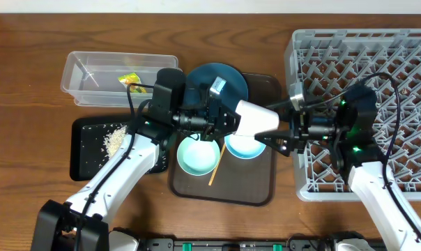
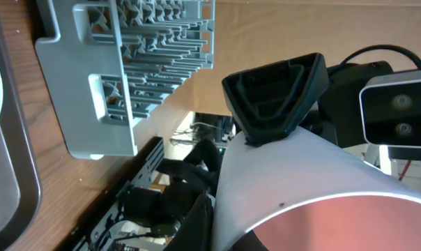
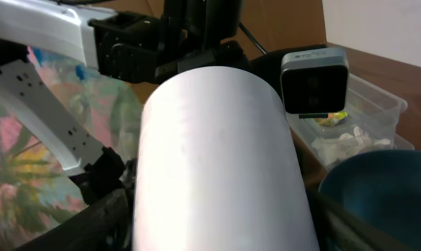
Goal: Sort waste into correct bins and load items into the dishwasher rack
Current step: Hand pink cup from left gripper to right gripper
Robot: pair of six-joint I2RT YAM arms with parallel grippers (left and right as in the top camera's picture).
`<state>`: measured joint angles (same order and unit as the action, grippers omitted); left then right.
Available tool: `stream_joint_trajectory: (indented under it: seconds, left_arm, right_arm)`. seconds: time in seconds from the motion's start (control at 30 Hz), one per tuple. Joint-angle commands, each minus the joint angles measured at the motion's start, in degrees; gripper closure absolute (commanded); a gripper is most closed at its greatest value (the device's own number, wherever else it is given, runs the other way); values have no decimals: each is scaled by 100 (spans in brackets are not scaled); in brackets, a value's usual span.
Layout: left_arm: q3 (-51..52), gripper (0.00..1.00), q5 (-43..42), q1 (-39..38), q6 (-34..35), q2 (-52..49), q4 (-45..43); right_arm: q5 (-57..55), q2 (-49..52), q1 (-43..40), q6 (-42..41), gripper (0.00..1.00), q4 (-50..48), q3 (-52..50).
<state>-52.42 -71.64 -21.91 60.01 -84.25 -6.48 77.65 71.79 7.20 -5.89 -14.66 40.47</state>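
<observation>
Now cup [image 1: 254, 117] between left gripper [image 1: 228, 120], right gripper [image 1: 276, 130].

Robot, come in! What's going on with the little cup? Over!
Left fingers shut on the cup, over the brown tray. Right fingers either side of its far end, grip unclear. No clutter between cup and rack.

Robot lab tabletop, wooden table [image 1: 29, 56], grey dishwasher rack [image 1: 350, 52]
</observation>
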Motion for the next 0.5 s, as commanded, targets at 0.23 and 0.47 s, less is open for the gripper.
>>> stream_joint_trajectory:
  seconds: [0.23, 0.47]
  left_arm:
    - [-107, 94, 164, -9, 31, -52, -31]
    - [-107, 93, 184, -9, 4, -52, -31]
  right_arm:
    - [184, 13, 177, -7, 38, -11, 68]
    - [184, 13, 177, -9, 54, 33, 68]
